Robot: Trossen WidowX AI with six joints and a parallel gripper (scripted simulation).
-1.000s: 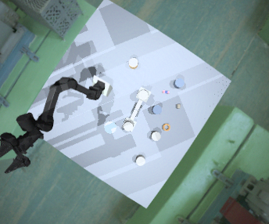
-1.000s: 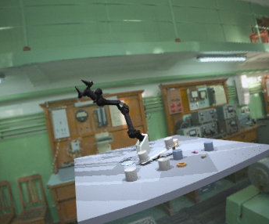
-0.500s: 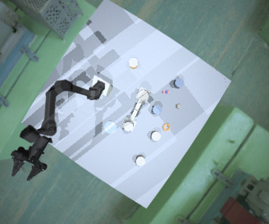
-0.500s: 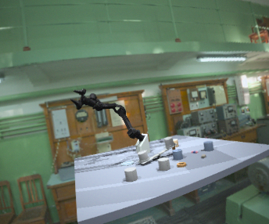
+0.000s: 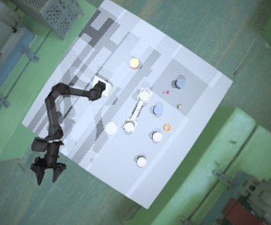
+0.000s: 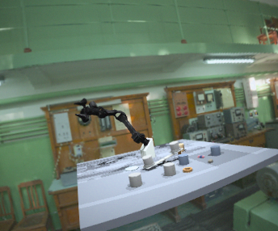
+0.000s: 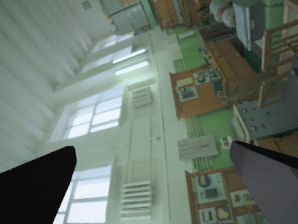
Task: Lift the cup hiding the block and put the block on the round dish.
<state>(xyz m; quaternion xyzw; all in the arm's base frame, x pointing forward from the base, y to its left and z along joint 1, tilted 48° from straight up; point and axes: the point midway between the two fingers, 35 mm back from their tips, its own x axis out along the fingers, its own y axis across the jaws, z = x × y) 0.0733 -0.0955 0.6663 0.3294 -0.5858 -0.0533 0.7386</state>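
At 8 o'clock from the balance in the top view, out past the edge of the pale desk (image 5: 124, 178) (image 6: 115, 202), the black two-fingered tool (image 5: 48, 182) (image 6: 77, 109) (image 7: 154, 152) hangs high, spread about as wide as it goes, with nothing between its fingers.

By my reading the job is at its very beginning: neither cup is off, and the block is not on the dish. What is left is picking the right cup, lifting only that one, placing the block, letting go and moving clear.

The one small white balance (image 5: 137, 111) (image 6: 163, 162) bears two matching cups: an off-white round cup (image 5: 144, 94) (image 6: 174, 146) at its 1 o'clock end and a second off-white round cup (image 5: 129, 126) (image 6: 148, 161) at 7. The block is out of sight; I cannot tell which cup covers it, nor which end sits lower.

One flat white round dish (image 5: 111, 127) (image 6: 132, 168) lies at 8, just beside the balance, with no cup above it.

Around them stand five loose cylinders: one yellow cylinder (image 5: 134, 63) (image 6: 182, 147) at 12; two blue-grey, a near one (image 5: 157, 110) (image 6: 183, 160) at 3 and a farther one (image 5: 180, 82) (image 6: 215, 150) at 2; two whitish, at 5 (image 5: 157, 136) (image 6: 169, 169) and 6 (image 5: 141, 161) (image 6: 135, 179). One orange ring (image 5: 167, 127) (image 6: 187, 170) lies at 4, and one tiny tan piece (image 5: 180, 106) (image 6: 210, 161) at 3.
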